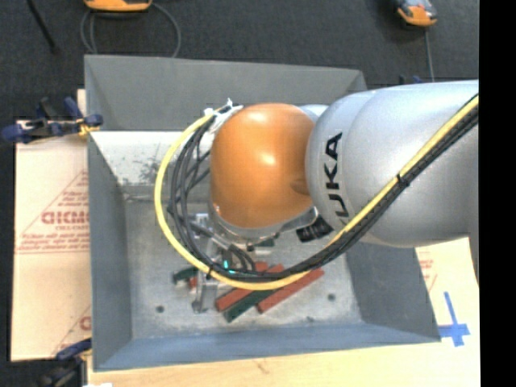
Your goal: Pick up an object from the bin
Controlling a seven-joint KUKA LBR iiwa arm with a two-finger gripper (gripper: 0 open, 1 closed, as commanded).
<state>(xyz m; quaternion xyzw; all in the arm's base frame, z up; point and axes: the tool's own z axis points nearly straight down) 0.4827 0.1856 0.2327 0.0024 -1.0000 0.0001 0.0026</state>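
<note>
My gripper [203, 293] is low in the front middle of the bin, mostly hidden under the arm's orange dome and cables. Just right of it lies a small bundle of flat sticks: a red stick [300, 283] pointing to the back right, a dark green stick [260, 304] below it, and a shorter red piece [237, 298] closest to the gripper. A small dark green and black thing [184, 277] lies just left of the gripper. Whether anything is held is hidden.
The arm reaches in from the right and covers the middle and back of the bin. Bare grey floor shows at the front left and front right, with dark specks on the back left wall.
</note>
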